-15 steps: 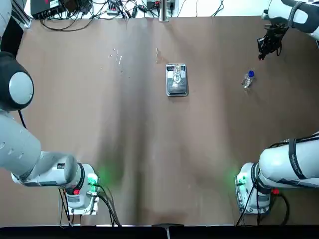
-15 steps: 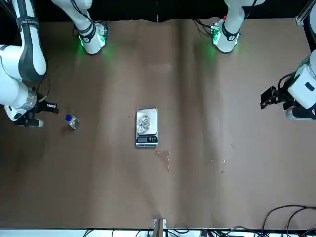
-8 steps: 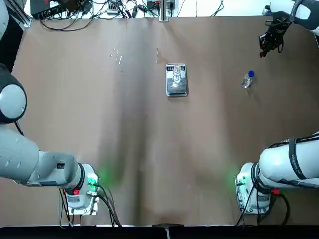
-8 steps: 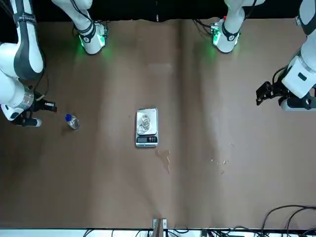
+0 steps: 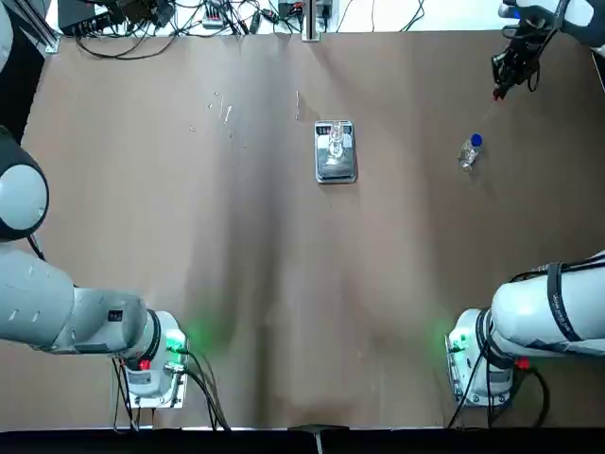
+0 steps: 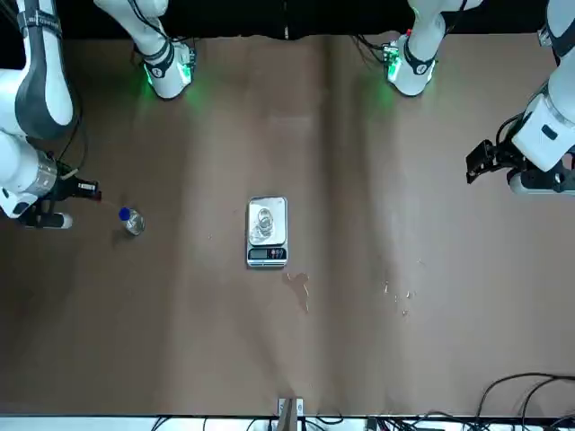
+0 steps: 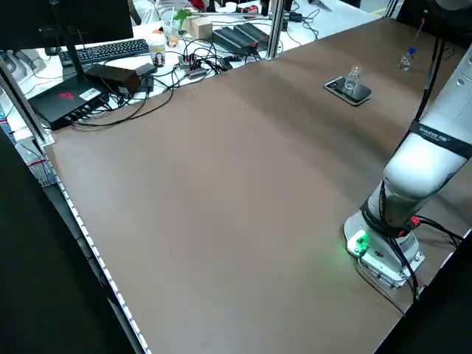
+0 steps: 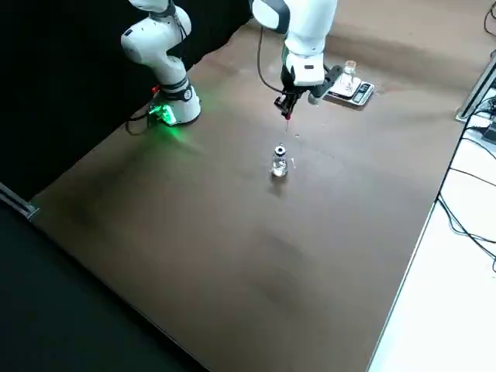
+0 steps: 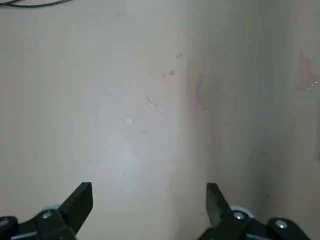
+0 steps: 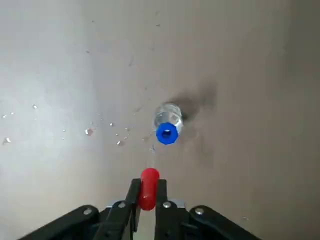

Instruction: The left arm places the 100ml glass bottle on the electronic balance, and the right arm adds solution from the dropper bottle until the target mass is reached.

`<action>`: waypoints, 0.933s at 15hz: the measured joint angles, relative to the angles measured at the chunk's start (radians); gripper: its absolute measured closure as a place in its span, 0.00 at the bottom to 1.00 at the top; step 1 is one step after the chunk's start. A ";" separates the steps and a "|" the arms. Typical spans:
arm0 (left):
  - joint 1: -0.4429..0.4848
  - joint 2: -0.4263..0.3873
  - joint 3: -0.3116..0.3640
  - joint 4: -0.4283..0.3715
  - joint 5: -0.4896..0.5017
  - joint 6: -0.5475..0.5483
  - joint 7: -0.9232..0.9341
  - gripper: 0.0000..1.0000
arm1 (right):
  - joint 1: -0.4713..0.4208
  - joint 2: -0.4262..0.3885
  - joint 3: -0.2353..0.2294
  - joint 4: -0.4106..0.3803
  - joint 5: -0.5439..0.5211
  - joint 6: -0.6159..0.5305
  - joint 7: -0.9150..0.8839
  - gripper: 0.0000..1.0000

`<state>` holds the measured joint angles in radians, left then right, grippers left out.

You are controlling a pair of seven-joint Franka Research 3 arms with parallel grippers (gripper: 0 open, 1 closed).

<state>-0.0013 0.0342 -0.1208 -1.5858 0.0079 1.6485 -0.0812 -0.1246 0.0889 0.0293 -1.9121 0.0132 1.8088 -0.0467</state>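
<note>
a single small silver electronic balance (image 6: pixel 267 246), rectangular, with a shiny steel plate and a dark display strip whose digits are too small to read, sits on the smooth brown tabletop (image 5: pixel 274 284); one clear capless glass bottle (image 7: pixel 351 80) stands upright on its plate. one clear ribbed-looking bottle with a blue plastic collar (image 10: pixel 168 124) stands on the table well apart from the balance, on the right arm's side. the black right gripper (image 10: pixel 148 194) is near that bottle, its two fingers closed on one red rubber dropper bulb (image 10: pixel 149 189). the black left gripper (image 9: pixel 150 200) hovers over the table on the left arm's side, its two fingers wide apart with nothing between them. several clear droplets (image 10: pixel 89 132) and one wet patch (image 6: pixel 297 285) dot the surface.
</note>
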 joint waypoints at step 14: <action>0.002 0.000 -0.001 -0.006 0.000 -0.010 0.000 0.00 | 0.160 -0.001 0.003 0.086 0.192 -0.040 0.124 0.82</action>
<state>0.0004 0.0340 -0.1219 -1.5923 0.0074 1.6390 -0.0812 0.0352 0.0878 0.0322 -1.8264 0.2048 1.7688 0.0773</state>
